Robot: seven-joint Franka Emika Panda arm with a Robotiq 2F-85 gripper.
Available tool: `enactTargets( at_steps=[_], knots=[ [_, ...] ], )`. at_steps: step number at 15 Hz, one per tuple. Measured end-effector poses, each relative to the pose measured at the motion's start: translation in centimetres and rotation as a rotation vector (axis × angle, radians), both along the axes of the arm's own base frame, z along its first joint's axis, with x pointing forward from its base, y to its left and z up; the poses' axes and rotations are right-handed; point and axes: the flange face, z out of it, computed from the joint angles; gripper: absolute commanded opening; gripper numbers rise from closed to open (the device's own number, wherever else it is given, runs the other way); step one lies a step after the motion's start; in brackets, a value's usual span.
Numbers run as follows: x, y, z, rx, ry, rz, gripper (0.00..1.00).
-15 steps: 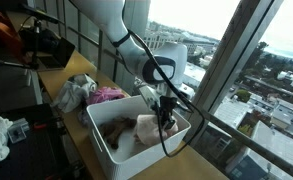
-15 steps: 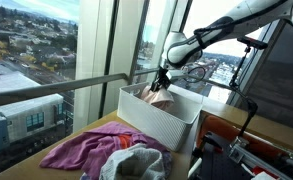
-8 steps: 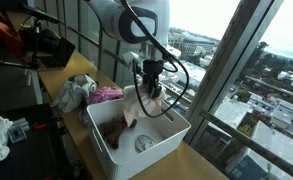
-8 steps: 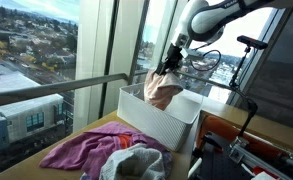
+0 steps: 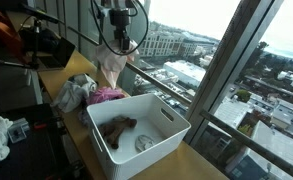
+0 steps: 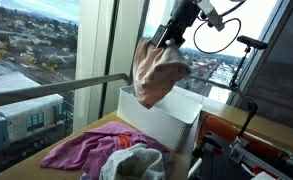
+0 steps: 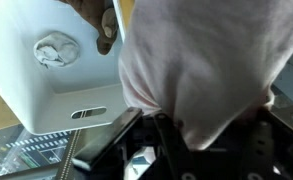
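My gripper [image 5: 120,42] [image 6: 167,37] is shut on a pale pink cloth [image 5: 111,66] [image 6: 158,72] [image 7: 201,70], which hangs high above the table. In both exterior views the cloth dangles over the white bin's [image 5: 176,139] [image 6: 146,122] edge nearest the clothes pile. The wrist view is mostly filled by this cloth, with the fingertips visible at the bottom. Inside the bin lie a brown garment [image 5: 117,126] [image 7: 93,22] and a small white rolled item [image 5: 144,143] [image 7: 56,48].
A pile of clothes sits beside the bin: a magenta piece [image 5: 105,95] [image 6: 81,151] and grey-white pieces [image 5: 74,90] [image 6: 136,163]. Window glass and a railing [image 6: 46,88] run along the table's far side. Equipment stands [image 5: 26,45] crowd the room side.
The gripper has risen out of the bin with the pink cloth and swung toward the clothes pile. The cloth now hangs free, clear of the bin's contents.
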Motion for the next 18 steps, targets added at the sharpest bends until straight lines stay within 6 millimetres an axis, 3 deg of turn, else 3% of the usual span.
enactTargets(
  at_steps=[3, 5, 7, 11, 12, 13, 15, 18],
  knots=[
    [-2.5, 8.6, 0.1, 0.02, 0.011, 0.059, 0.0],
    [-3.8, 12.8, -2.2, 0.025, 0.052, 0.086, 0.0],
    [-4.4, 15.4, -6.5, 0.02, 0.12, 0.1, 0.0],
    [-5.1, 17.3, -17.3, 0.018, 0.246, 0.089, 0.0],
    [-5.3, 17.8, -19.9, 0.019, 0.274, 0.087, 0.25],
    [-5.6, 18.2, -22.4, 0.02, 0.302, 0.088, 0.27],
    [-6.1, 18.6, -26.5, 0.025, 0.352, 0.08, 0.4],
    [-5.5, 17.9, -28.8, 0.056, 0.394, 0.045, 0.61]
  ],
)
